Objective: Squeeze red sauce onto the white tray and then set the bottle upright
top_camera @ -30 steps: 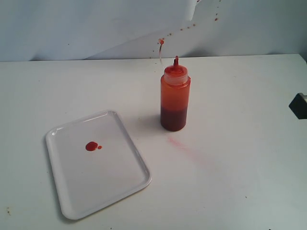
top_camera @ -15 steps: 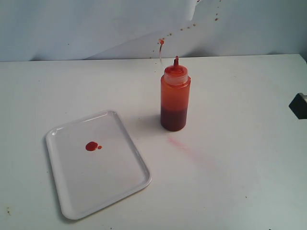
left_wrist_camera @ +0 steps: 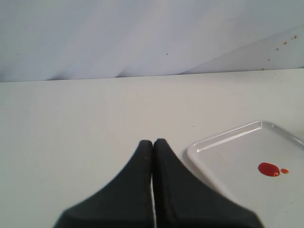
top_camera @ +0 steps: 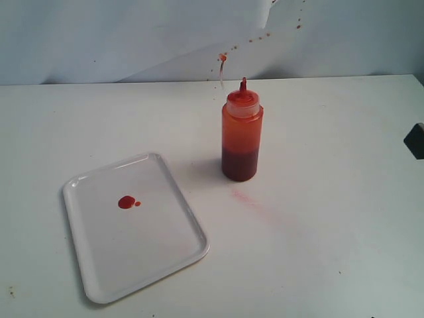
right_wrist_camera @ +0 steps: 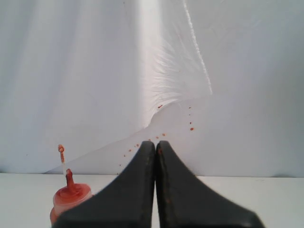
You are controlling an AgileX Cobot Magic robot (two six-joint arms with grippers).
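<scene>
The bottle (top_camera: pixel 242 138) stands upright on the table, orange-red with a darker red bottom, its nozzle pointing up and the thin tethered cap sticking up beside it. The white tray (top_camera: pixel 172 258) lies to its front left and carries a small round blob of red sauce (top_camera: pixel 126 202) with a tiny droplet beside it. My left gripper (left_wrist_camera: pixel 153 141) is shut and empty, above the table well short of the tray (left_wrist_camera: pixel 228 152), with the sauce (left_wrist_camera: pixel 269 169) in sight. My right gripper (right_wrist_camera: pixel 155 143) is shut and empty, away from the bottle (right_wrist_camera: pixel 70 195); only a dark tip of it (top_camera: pixel 415 140) shows at the exterior view's right edge.
A faint pink smear (top_camera: pixel 255 204) marks the table in front of the bottle. A pale backdrop sheet (top_camera: pixel 132 40) stands behind the table, speckled with red drops (top_camera: pixel 265 33). Bare white tabletop surrounds the tray and bottle.
The dark tip of the right gripper has drawn back further toward the right edge of the exterior view. Bottle, tray and sauce have not moved.
</scene>
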